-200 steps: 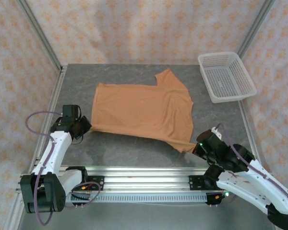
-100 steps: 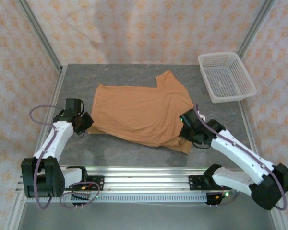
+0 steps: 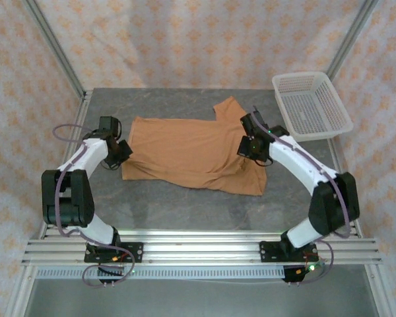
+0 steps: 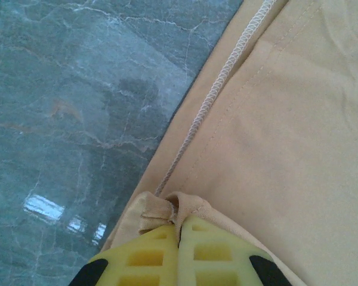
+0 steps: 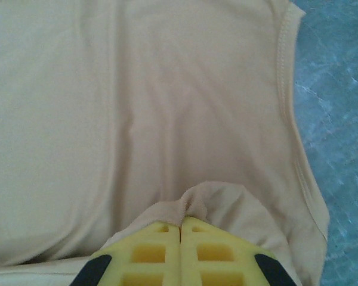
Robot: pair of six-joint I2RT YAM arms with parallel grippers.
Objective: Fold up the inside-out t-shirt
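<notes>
**First fold in hand, cloth pinched at both ends**

The left arm (image 3: pixel 86 165) reaches in from the table's left edge. Its jaws are closed on a bunched corner of the inside-out t-shirt (image 3: pixel 191 148); the left wrist view shows the pinch beside a stitched seam (image 4: pixel 218 89) that runs along the cloth's edge. The shirt lies spread across the middle of the table (image 3: pixel 185 205), closer to the far edge than the near one, with one sleeve (image 3: pixel 228 107) pointing toward the far edge. On the right, the right arm (image 3: pixel 297 165) leans over the shirt's right end, its jaws shut on a raised tuck of cloth just inside a hemmed edge (image 5: pixel 284 71).

By the look of it, the near part is being doubled over the rest. This first lengthwise fold seems partly made and not yet laid flat. The free sleeve and the crosswise folds remain.

Bare table lies open along the near edge, with a narrower strip at the far edge. A white mesh basket (image 3: pixel 311 105) sits in the far right corner, near the right arm's wrist, which limits outward swing there.
</notes>
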